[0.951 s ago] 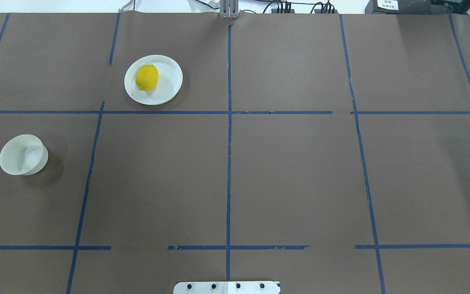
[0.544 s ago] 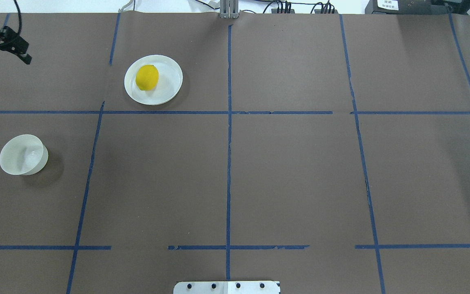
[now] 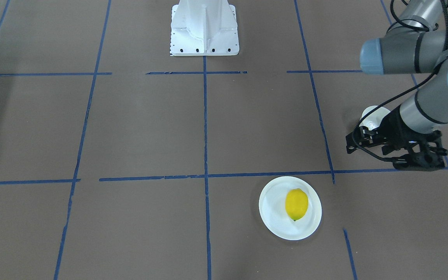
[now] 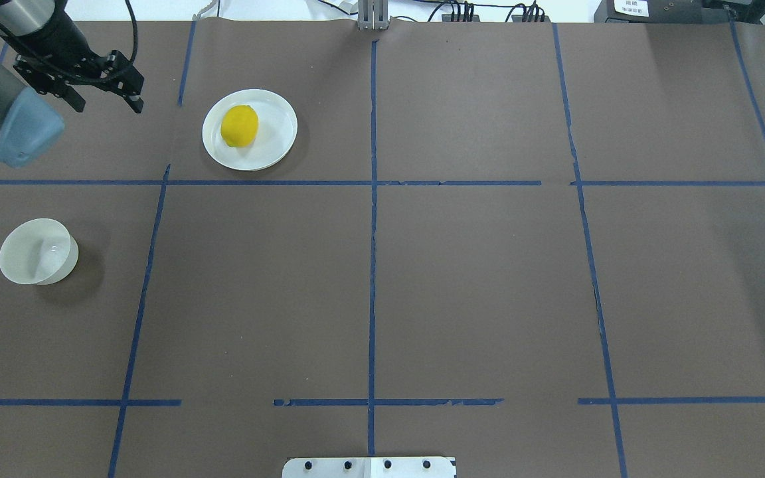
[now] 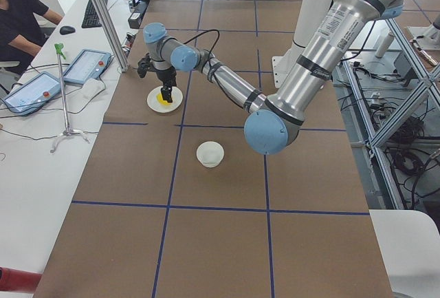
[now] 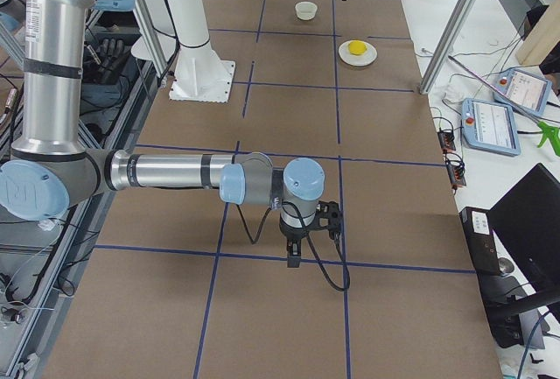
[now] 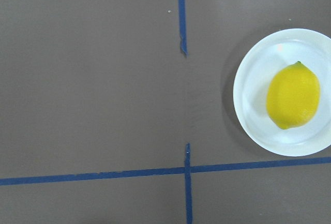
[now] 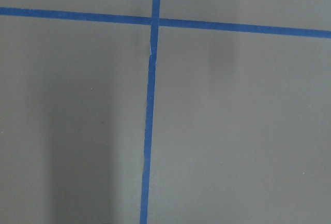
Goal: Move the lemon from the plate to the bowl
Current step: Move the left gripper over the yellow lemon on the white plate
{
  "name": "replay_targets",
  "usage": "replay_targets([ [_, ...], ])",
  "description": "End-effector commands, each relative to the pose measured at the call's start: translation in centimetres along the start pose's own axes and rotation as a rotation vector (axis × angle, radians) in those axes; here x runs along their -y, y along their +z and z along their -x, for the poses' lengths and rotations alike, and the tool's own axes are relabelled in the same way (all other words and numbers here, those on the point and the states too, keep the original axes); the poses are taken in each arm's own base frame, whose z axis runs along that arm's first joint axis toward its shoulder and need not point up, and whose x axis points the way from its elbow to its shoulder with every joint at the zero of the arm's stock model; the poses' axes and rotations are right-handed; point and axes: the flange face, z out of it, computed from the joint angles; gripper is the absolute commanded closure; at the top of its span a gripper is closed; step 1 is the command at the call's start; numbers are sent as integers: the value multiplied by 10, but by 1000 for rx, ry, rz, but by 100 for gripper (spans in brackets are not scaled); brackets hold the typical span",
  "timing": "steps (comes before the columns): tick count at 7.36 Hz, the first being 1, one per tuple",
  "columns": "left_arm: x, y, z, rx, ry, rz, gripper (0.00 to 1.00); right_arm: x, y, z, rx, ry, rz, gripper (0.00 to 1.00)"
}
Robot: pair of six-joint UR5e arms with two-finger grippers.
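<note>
The yellow lemon (image 4: 239,125) lies on the white plate (image 4: 276,143) at the far left-centre of the table. Both also show in the front view, lemon (image 3: 296,204) and plate (image 3: 272,210), and in the left wrist view, lemon (image 7: 293,96) and plate (image 7: 253,110). The small white bowl (image 4: 34,252) stands empty near the table's left edge, and the left arm partly hides it in the front view (image 3: 371,116). My left gripper (image 4: 109,101) is open and empty, above the table just left of the plate. My right gripper (image 6: 293,252) shows only in the exterior right view, and it is open.
Brown paper with blue tape lines (image 4: 372,265) covers the table. The white robot base (image 3: 203,27) stands at the near edge. An operator (image 5: 20,16), tablets (image 5: 86,65) and a metal post (image 5: 103,16) are beyond the far edge.
My left arm has come in from the left edge and moved right towards the plate. The lemon, plate and bowl have not moved.
</note>
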Motion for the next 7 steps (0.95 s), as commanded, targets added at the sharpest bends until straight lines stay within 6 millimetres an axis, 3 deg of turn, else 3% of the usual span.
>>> replay_targets([
  [1, -16, 40, -52, 4, -17, -10, 0, 0, 0, 0, 0, 0, 0, 0],
  [3, 27, 92, -54, -23, -41, -37, 0, 0, 0, 0, 0, 0, 0, 0],
  [4, 56, 102, -71, -9, -54, -23, 0, 0, 0, 0, 0, 0, 0, 0],
  [7, 81, 104, -86, 5, -56, -46, 0, 0, 0, 0, 0, 0, 0, 0],
])
